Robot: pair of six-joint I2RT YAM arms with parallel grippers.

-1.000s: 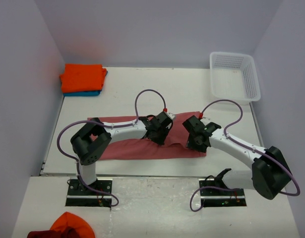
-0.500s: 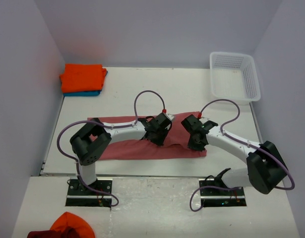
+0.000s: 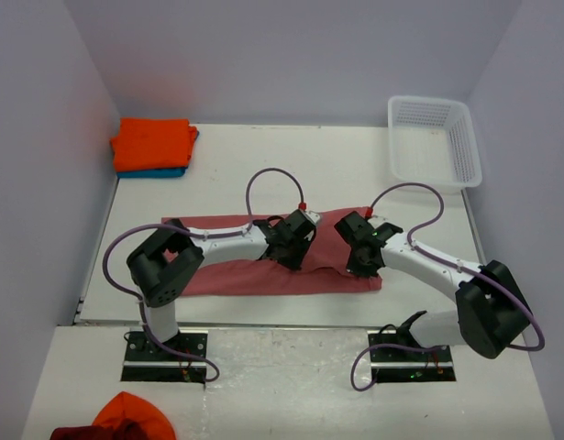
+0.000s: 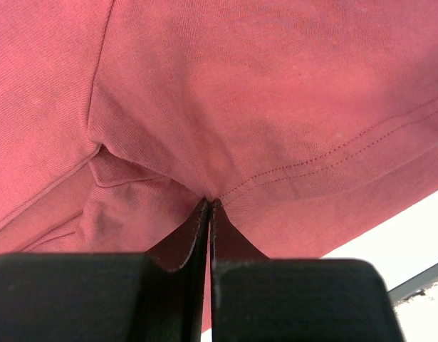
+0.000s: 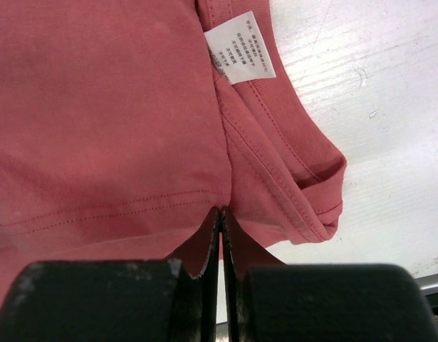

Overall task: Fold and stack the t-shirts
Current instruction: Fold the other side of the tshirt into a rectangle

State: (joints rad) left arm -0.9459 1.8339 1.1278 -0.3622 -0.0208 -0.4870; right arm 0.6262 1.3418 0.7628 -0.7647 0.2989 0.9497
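- Stretching the left arm (image 3: 217,240) from its base forward and rightward, forearm running low over the cloth, wrist tipped down.
- Pinching a gathered fold of the salmon-red t-shirt (image 4: 275,107) in the left gripper (image 4: 210,203), fingers pressed together, cloth puckering right at the tips.
- Stretching the right arm (image 3: 428,266) forward and leftward, wrist tipped down, placing the right gripper (image 5: 222,211) near the left gripper's right side, not touching it.
- Pinching the shirt's stitched hem there, fingers pressed flat together; white tag (image 5: 240,48) lying ahead of the tips, slightly right.
- Lying flat as a long band beneath both grippers, reaching well left of the left gripper, ending just right of the right gripper.
- Showing bare table (image 5: 361,107) right of and ahead of the right gripper; near table edge running close behind both grippers.
- Resting well ahead-left of the left gripper: orange t-shirt (image 3: 153,144) stacked on teal-blue t-shirt (image 3: 162,172), beside the left wall.
- Sitting well ahead-right of the right gripper: white basket (image 3: 433,137).
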